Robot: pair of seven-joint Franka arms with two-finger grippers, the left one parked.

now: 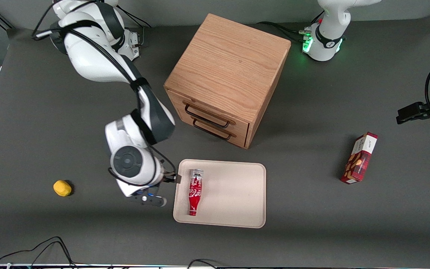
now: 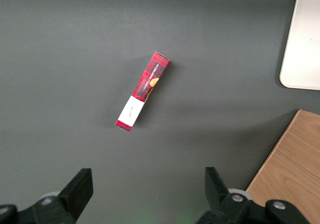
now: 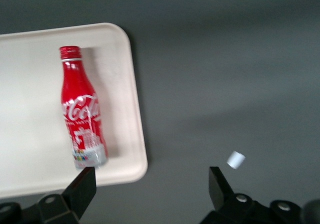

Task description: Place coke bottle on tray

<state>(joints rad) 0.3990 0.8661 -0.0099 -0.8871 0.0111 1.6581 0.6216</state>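
Observation:
The coke bottle (image 1: 195, 192) (image 3: 80, 109) is a slim red bottle with white script. It lies on its side on the beige tray (image 1: 233, 194) (image 3: 30, 84), close to the tray edge at the working arm's end. Its red cap points toward the front camera and its silver base toward the cabinet. My right gripper (image 1: 164, 186) (image 3: 150, 184) hangs open just off that tray edge, over the dark table, apart from the bottle. Nothing is between its fingers (image 3: 82, 181).
A wooden two-drawer cabinet (image 1: 230, 74) stands farther from the camera than the tray. A red snack box (image 1: 360, 158) (image 2: 144, 91) lies toward the parked arm's end. A yellow lump (image 1: 62, 188) sits toward the working arm's end. A small white piece (image 3: 235, 159) shows near the gripper.

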